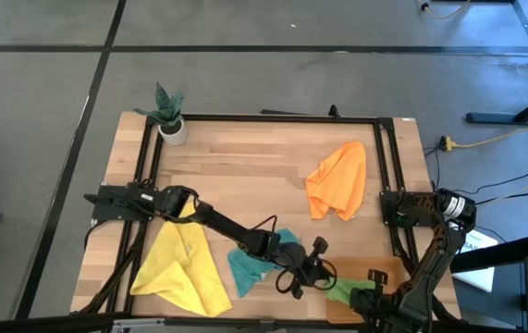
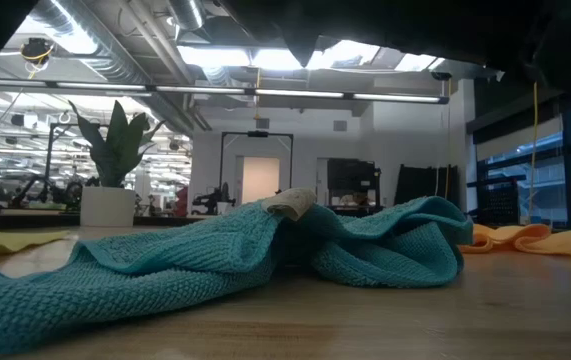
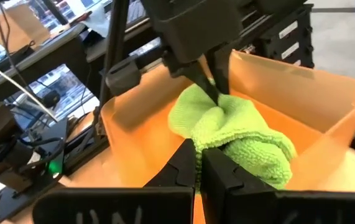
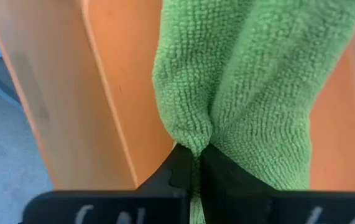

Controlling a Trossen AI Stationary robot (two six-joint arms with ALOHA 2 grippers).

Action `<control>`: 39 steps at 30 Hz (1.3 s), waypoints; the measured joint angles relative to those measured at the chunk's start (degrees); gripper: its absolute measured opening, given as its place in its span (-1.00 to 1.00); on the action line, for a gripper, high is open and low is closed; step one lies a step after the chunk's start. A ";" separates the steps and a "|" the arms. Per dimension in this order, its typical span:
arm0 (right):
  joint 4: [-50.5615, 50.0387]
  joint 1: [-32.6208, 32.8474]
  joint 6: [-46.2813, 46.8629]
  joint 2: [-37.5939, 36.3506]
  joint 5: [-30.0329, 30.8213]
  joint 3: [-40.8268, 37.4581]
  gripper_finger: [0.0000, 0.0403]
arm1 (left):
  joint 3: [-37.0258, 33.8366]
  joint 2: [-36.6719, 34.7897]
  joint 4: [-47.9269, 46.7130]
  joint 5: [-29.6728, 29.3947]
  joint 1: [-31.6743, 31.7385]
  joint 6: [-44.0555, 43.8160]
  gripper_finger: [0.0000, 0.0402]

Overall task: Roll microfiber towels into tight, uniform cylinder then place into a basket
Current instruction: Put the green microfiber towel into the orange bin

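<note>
Left hand (image 1: 312, 275) reaches across the near middle of the tabletop (image 1: 245, 157), its fingers shut on the green towel (image 3: 230, 134) at the basket's left wall. Far left, a potted plant (image 1: 169, 116) stands at the far corner, clear of the work. Yellow towel (image 1: 182, 268) lies loose and unrolled at the near left; teal towel (image 1: 256, 259) lies crumpled under the left forearm, near centre; orange towel (image 1: 337, 180) lies loose toward the far right. Basket (image 3: 326, 106) sits at the near right edge. Right hand (image 4: 196, 167) is over the basket, fingers nipped narrow on a fold of the green towel, which rests bunched inside the basket.

Assessment: the step in hand appears to be seating the green towel. It reads as a bundle more than a tight cylinder. To finish well, the right hand should press the cloth low between the walls before letting go, so no fold hangs over the rim. The left hand could steady the bundle from its side. Three towels remain to roll.
</note>
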 joint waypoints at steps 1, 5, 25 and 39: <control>-0.06 -0.01 0.00 0.00 -0.05 0.00 -0.93 | -0.01 0.00 0.02 0.02 -0.11 -0.15 -1.00; -0.11 -0.04 0.02 0.00 -0.15 0.00 -0.93 | -0.01 0.00 0.13 -0.01 -0.39 -0.14 -0.99; 2.80 0.00 0.00 0.02 -2.10 -0.02 -0.93 | 0.04 -2.82 -3.13 -10.22 -1.87 -1.29 -0.70; 4.95 0.09 -5.57 0.02 -3.56 0.00 -0.93 | 0.06 -12.78 -29.33 -11.45 -4.34 -8.46 -0.71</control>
